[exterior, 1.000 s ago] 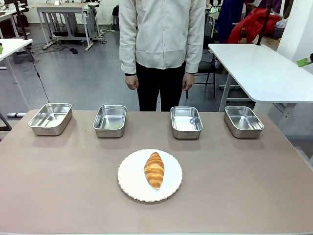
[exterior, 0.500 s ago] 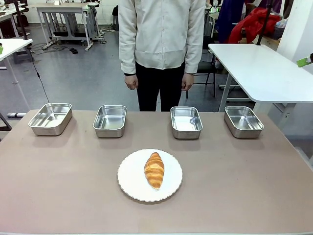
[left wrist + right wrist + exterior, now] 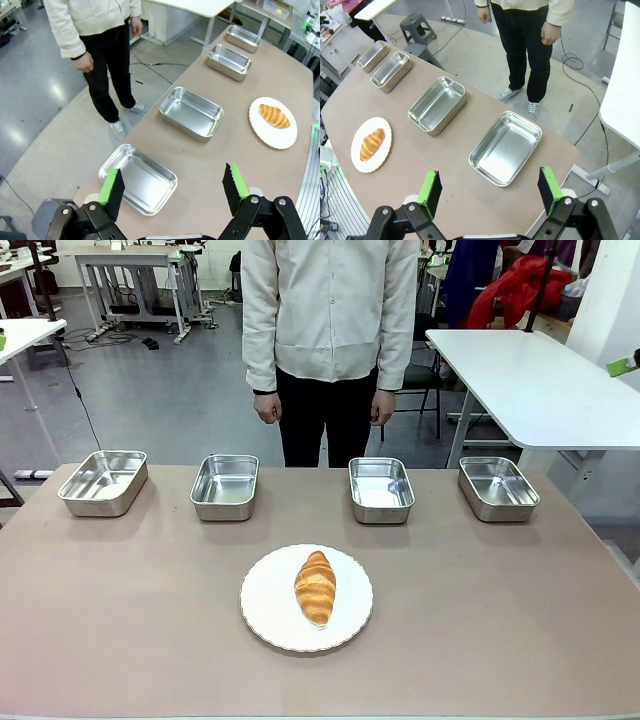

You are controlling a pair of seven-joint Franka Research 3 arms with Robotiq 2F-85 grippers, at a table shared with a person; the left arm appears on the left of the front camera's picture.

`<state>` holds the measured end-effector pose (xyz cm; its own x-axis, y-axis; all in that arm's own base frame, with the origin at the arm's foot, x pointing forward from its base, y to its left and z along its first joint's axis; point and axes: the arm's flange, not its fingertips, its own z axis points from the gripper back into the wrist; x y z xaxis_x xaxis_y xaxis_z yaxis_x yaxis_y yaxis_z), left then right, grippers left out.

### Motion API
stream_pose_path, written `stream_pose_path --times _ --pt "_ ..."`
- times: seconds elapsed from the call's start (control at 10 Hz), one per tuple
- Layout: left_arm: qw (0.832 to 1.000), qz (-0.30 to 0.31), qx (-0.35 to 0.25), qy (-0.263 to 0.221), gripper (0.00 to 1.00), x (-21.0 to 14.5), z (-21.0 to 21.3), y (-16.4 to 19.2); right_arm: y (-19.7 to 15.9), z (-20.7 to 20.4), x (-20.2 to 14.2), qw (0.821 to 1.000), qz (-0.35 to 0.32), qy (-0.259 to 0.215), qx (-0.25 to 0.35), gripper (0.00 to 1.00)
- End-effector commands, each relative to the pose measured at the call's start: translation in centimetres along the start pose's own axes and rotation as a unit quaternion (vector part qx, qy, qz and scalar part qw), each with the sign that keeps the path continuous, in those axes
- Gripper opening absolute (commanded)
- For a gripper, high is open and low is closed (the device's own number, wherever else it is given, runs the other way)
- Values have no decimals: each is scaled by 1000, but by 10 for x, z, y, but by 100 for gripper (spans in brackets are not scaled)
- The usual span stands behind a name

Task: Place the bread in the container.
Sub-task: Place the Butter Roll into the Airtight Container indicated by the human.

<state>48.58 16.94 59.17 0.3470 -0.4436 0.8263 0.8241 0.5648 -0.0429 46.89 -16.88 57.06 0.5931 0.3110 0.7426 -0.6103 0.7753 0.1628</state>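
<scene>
No change over the last second in the front view. The bread [image 3: 315,587] lies where it was, lengthwise on the white plate [image 3: 262,612] at lower centre of the frame, untouched. Four steel pans stand in a row across mid-frame, all empty: far-left container [image 3: 103,482], left-middle container [image 3: 225,486], right-middle container [image 3: 381,489], far-right container [image 3: 498,487]. The person [image 3: 330,310] stands at top centre behind the surface [image 3: 120,620], arms hanging as before, with no gesture toward any pan. The left tool [image 3: 172,185] has its fingers spread wide with nothing between them, high above the row's end. The right tool [image 3: 489,190] is likewise spread and empty, above the other end. Judgement: the task is not begun. The intended container cannot be told yet. The first move needed is a descent onto the bread.
</scene>
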Motion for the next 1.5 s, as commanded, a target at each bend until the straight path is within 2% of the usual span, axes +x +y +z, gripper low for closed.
stream_pose_path --times 0.0,1.4 --pt "1000 -1 -1 -3 100 1 0 0 0 -1 1 1000 2 -6 4 100" --pt "1000 -1 -1 -3 100 1 0 0 0 -1 1 1000 2 -6 4 100"
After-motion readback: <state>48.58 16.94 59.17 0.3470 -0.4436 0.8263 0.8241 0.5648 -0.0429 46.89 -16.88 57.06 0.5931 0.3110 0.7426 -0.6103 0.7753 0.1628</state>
